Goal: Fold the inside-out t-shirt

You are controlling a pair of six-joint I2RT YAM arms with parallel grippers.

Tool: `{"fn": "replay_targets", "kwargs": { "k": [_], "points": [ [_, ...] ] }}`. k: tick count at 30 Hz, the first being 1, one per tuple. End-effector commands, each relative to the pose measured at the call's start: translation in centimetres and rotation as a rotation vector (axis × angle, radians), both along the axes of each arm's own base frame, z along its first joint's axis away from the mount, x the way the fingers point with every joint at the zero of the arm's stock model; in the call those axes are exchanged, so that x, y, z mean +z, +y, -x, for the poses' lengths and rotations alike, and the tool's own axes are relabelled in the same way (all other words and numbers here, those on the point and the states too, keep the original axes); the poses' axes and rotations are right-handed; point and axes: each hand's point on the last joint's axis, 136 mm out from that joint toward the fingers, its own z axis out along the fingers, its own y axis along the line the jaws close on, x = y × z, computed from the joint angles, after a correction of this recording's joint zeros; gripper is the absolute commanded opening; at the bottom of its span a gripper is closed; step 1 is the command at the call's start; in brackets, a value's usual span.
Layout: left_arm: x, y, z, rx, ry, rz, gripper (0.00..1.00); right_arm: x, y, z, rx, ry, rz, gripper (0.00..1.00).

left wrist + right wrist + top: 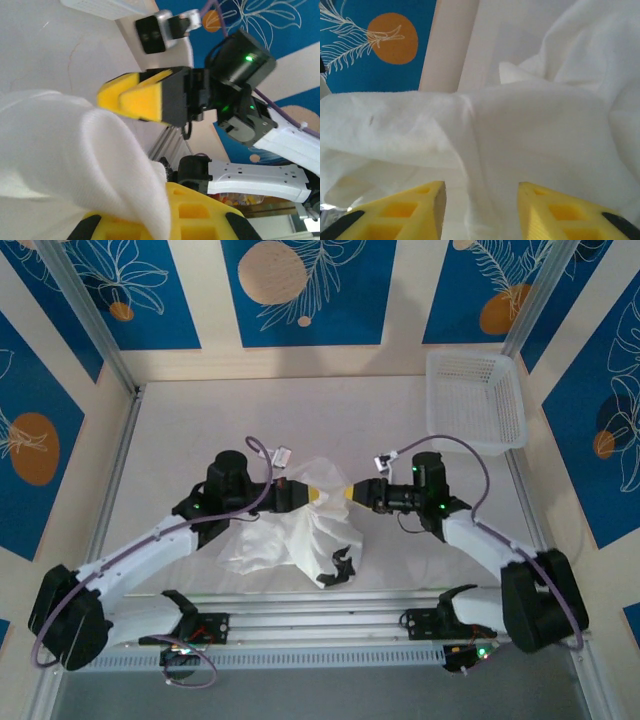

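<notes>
The inside-out t-shirt [285,540] is a white bunch hanging from mid-table height down to the table, with a small dark patch [340,566] at its lower right. My left gripper [318,495] is shut on the shirt's raised top fold; in the left wrist view the white cloth [75,150] drapes over its yellow finger [210,215]. My right gripper [352,493] faces it tip to tip and is open. In the right wrist view its yellow fingers [420,202] stand apart, and the cloth [530,130] runs down between them.
A white mesh basket [475,400] stands at the back right corner. Aluminium rails [330,625] run along the near edge between the arm bases. Blue patterned walls close in the back and sides.
</notes>
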Motion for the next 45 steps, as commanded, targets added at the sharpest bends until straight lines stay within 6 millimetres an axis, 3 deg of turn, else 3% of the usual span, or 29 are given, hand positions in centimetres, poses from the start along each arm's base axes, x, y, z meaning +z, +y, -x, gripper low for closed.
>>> {"fn": "replay_targets", "kwargs": {
  "k": [1, 3, 6, 10, 13, 16, 19, 21, 23, 25, 26, 29, 31, 34, 39, 41, 45],
  "points": [
    [-0.6, -0.1, 0.6, -0.061, -0.02, -0.03, 0.0, 0.2, -1.0, 1.0, -0.099, -0.101, 0.096, 0.29],
    [-0.9, -0.3, 0.6, -0.08, -0.025, -0.028, 0.0, 1.9, 1.7, 3.2, 0.003, -0.238, 0.115, 0.2],
    [-1.0, -0.5, 0.2, -0.072, -0.027, -0.031, 0.0, 2.4, 4.7, 4.9, 0.098, -0.311, 0.209, 0.21],
    [-0.4, -0.5, -0.1, -0.06, -0.035, -0.019, 0.0, -0.2, 5.2, 2.5, -0.021, -0.338, 0.444, 0.35],
    [0.0, -0.4, 0.0, -0.055, -0.04, -0.012, 0.0, -1.7, 5.0, 0.2, -0.108, -0.43, 0.635, 0.54],
    [0.5, -0.4, 0.1, -0.055, -0.047, -0.002, 0.0, -3.0, 6.0, -1.2, -0.087, -0.446, 0.729, 0.7],
    [1.0, -0.2, 0.3, -0.056, -0.06, 0.005, 0.0, -4.7, 6.5, -2.4, -0.088, -0.37, 0.803, 0.71],
    [1.0, 0.1, 0.4, -0.047, -0.076, -0.011, 0.0, -5.8, 7.1, -2.4, -0.051, -0.299, 0.798, 0.62],
    [0.4, 0.7, 0.2, -0.015, -0.089, -0.058, 0.0, -5.5, 8.6, -1.5, 0.036, -0.246, 0.677, 0.29],
    [-0.9, 1.8, -0.5, 0.035, -0.078, -0.122, 0.0, -3.5, 10.0, 0.2, 0.13, -0.22, 0.463, 0.04],
    [-1.7, 2.6, -1.1, 0.069, -0.073, -0.163, 0.0, -1.8, 10.6, 1.4, 0.196, -0.22, 0.31, 0.0],
    [-4.2, 4.8, -3.1, 0.146, -0.079, -0.231, 0.0, 3.8, 10.8, 5.8, 0.413, -0.277, -0.072, 0.0],
    [-4.8, 5.2, -3.9, 0.149, -0.096, -0.215, 0.0, 6.5, 10.3, 8.5, 0.528, -0.317, -0.183, 0.0],
    [-4.0, 4.1, -4.1, 0.095, -0.107, -0.122, 0.0, 8.7, 10.0, 10.4, 0.598, -0.364, -0.225, 0.0],
    [-2.0, 4.1, -3.5, 0.076, -0.169, -0.074, 0.43, 8.6, 9.1, 9.1, 0.516, -0.367, -0.212, 0.0],
    [-1.5, 5.3, -3.1, 0.123, -0.223, -0.126, 0.52, 8.0, 8.8, 8.3, 0.481, -0.347, -0.195, 0.0],
    [-0.9, 8.8, -2.6, 0.279, -0.247, -0.258, 0.59, 6.0, 8.4, 6.8, 0.41, -0.303, -0.123, 0.0]
  ]
}}
